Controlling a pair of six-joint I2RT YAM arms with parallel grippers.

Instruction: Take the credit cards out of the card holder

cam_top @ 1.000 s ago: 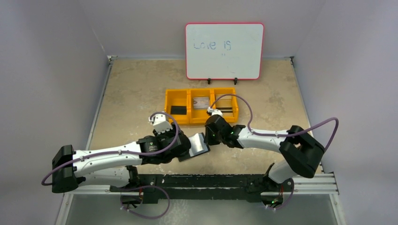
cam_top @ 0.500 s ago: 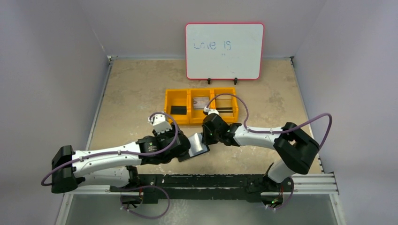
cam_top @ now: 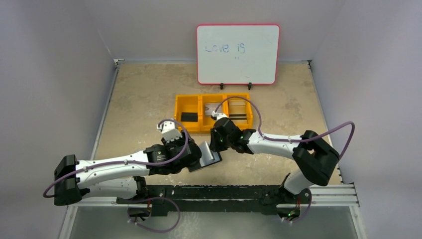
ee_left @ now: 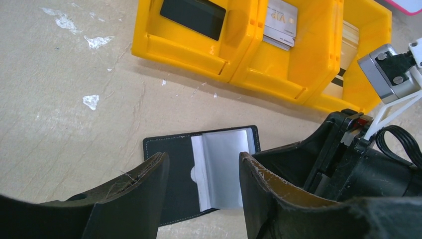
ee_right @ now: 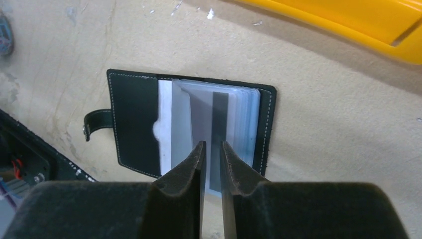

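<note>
Card holder (ee_right: 134, 124), black, open flat on the desk (ee_right: 348, 149) just near the yellow tray (ee_left: 199, 50); striped card (ee_right: 219, 114) in a clear pocket, likely light, stiff and slick, best pinched at its protruding edge; right tool (ee_right: 212, 147) narrowly parted above it, left tool (ee_left: 202, 158) released, both empty.

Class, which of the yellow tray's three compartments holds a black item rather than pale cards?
The left compartment in the overhead view: a flat black rectangle lies in it, while the other two hold pale cards.
</note>
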